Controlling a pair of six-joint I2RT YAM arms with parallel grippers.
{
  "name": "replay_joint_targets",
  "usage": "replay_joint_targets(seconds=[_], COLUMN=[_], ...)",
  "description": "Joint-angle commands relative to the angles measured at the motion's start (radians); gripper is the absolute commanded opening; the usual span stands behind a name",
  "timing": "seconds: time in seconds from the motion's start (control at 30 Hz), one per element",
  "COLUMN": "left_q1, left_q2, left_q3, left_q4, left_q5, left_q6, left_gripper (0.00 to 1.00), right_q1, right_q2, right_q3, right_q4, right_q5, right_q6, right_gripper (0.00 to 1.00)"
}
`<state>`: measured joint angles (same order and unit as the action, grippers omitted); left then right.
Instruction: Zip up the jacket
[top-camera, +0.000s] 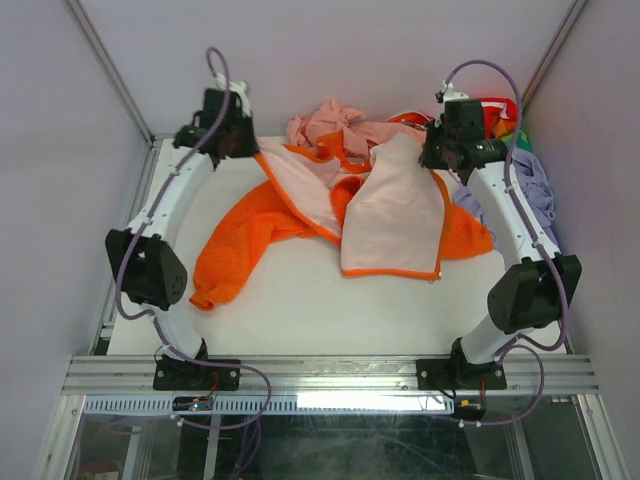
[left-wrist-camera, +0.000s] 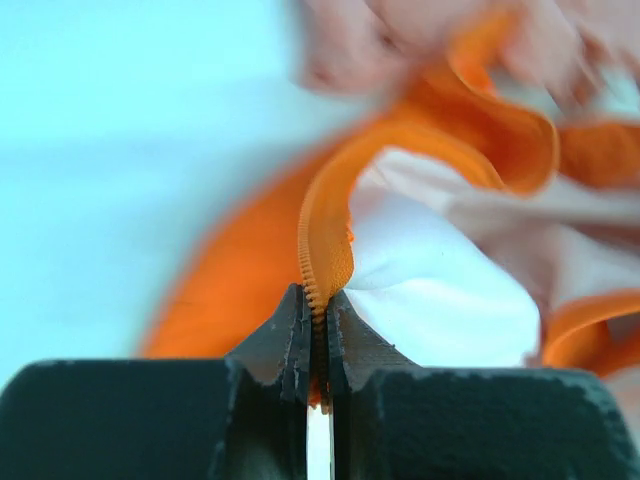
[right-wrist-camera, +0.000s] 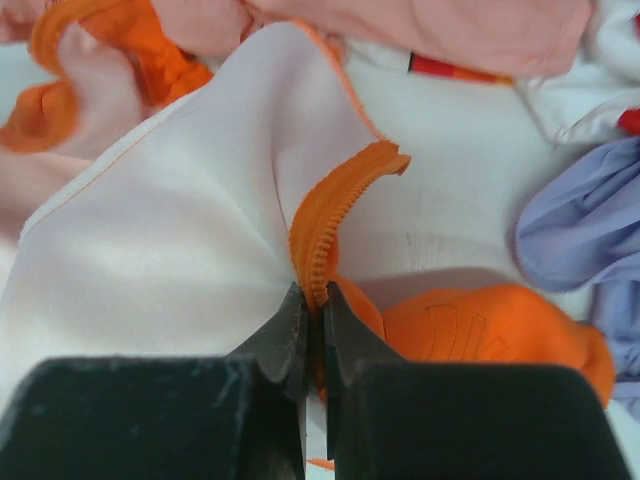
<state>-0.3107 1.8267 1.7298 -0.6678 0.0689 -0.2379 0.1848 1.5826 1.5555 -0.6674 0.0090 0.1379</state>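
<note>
Item: jacket, bright orange with pale lining, lying open and lining-up on the far half of the table. One front panel is spread pale side up at centre right, its orange-trimmed hem toward the near side. The other front runs diagonally toward the far left, and an orange sleeve trails out to the near left. Left zipper edge: an orange toothed tape rising in a curve from the fabric, with its lower part pinched in the left claw. The fingers are closed down to a narrow slit, with only the tape between them. In the overhead view this claw sits at the jacket's far left corner. Right zipper edge: a short orange toothed strip standing up from the pale panel, its free end curling right. Its base is clamped in the right claw, which is likewise closed on the tape with no visible gap. This claw sits at the far end of the centre-right panel. A bulge of orange fabric lies just right of this claw. Adjacent: a pale pink garment is bunched at the far centre, touching the jacket. A lilac garment is heaped at the right edge beside the right arm. A red and multicoloured item sits in the far right corner.
</note>
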Motion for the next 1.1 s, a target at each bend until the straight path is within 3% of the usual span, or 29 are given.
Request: replay_joint_targets(seconds=[0.0, 0.23, 0.4, 0.5, 0.6, 0.77, 0.93, 1.07], left_q1=[0.067, -0.01, -0.272, -0.395, -0.511, -0.59, -0.59, -0.587], left_q2=[-0.182, -0.331, -0.39, -0.449, -0.437, -0.405, -0.452, -0.43], left_q3=[0.228, 0.178, -0.014, -0.179, -0.292, -0.387, -0.433, -0.434], left_q4=[-0.283, -0.428, -0.393, -0.235, -0.097, 0.063, 0.093, 0.111], left_q5=[-0.372, -0.483, -0.421, -0.274, -0.166, 0.102, 0.203, 0.282], left_q6=[0.168, 0.151, 0.054, -0.047, -0.105, -0.135, -0.057, -0.039], left_gripper=[0.0, 0.0, 0.0, 0.0, 0.07, 0.31, 0.62, 0.71], right_q1=[0.006, 0.061, 0.15, 0.218, 0.242, 0.227, 0.129, 0.061], right_q2=[0.04, 0.124, 0.214, 0.282, 0.317, 0.234, 0.015, -0.118], right_q3=[0.191, 0.279, 0.333, 0.379, 0.393, 0.274, 0.015, -0.168], right_q4=[-0.034, -0.073, -0.059, -0.052, -0.06, -0.066, -0.03, -0.002], right_q5=[0.128, 0.132, 0.047, -0.056, -0.169, -0.232, -0.323, -0.295], right_q6=[-0.036, -0.027, 0.021, 0.03, 0.044, 0.015, 0.011, 0.004], right_gripper=[0.0, 0.0, 0.01, 0.13, 0.33, 0.51, 0.63, 0.69])
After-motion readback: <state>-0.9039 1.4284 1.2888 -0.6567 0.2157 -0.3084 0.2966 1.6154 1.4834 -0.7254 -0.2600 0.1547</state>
